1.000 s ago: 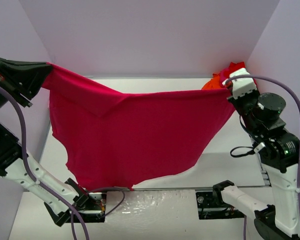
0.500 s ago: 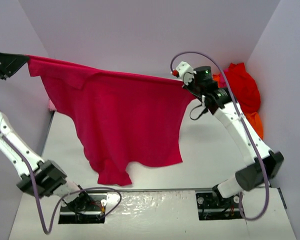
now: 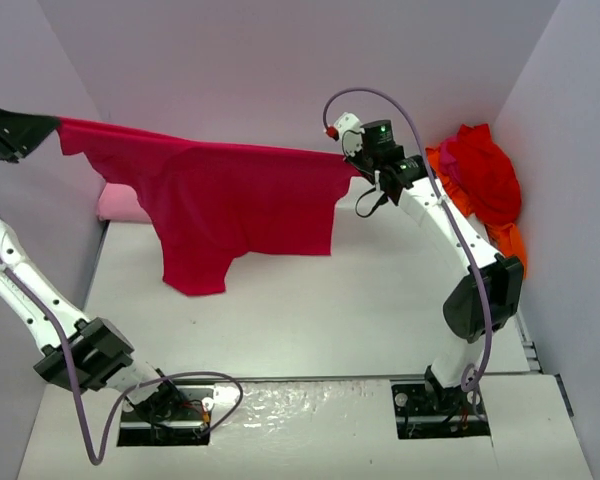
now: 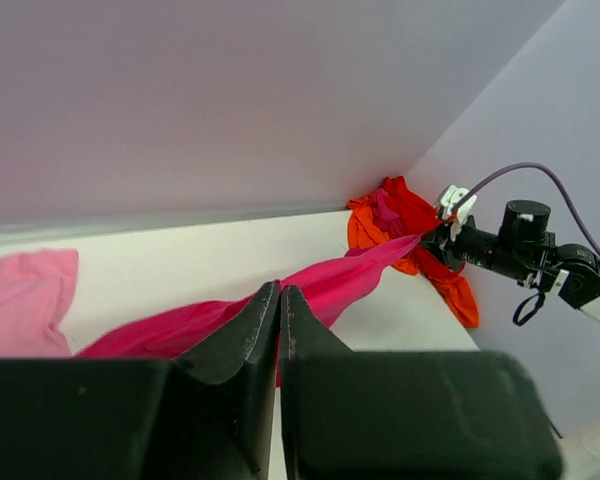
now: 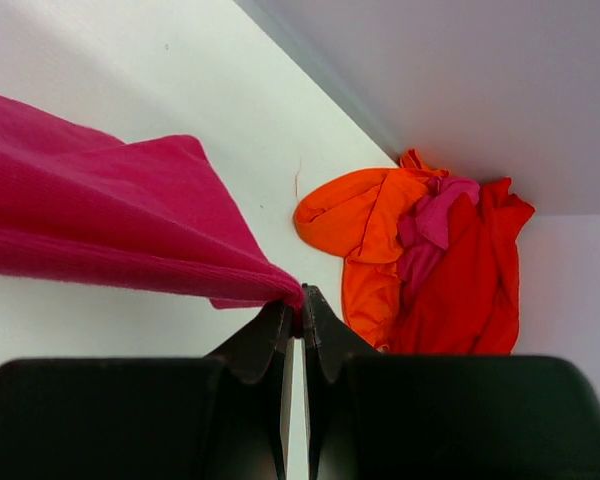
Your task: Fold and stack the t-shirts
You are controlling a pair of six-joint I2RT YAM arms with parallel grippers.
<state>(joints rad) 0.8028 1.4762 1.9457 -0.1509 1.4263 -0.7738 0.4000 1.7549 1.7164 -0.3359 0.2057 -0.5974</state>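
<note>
A crimson-magenta t-shirt [image 3: 235,205] hangs in the air, stretched between my two grippers above the table's far half. My left gripper [image 3: 48,128] is shut on its left top edge at the far left, high up. My right gripper [image 3: 352,163] is shut on its right top edge near the back middle. In the left wrist view the shirt [image 4: 330,285] runs from my shut fingertips [image 4: 278,290] toward the right arm. In the right wrist view the cloth [image 5: 110,220] is pinched at the fingertips [image 5: 298,300]. A light pink shirt [image 3: 120,203] lies at the back left. Red [image 3: 485,175] and orange [image 3: 508,243] shirts lie heaped at the back right.
White walls enclose the table [image 3: 310,310] on the left, back and right. The heap at the back right also shows in the right wrist view [image 5: 420,260], with a bit of magenta cloth in it. The arm bases [image 3: 440,405] sit at the near edge.
Both grippers have carried the crimson-magenta shirt up and toward the back. The right gripper moved left. The shirt's hanging hem has lifted off the near part of the table.
</note>
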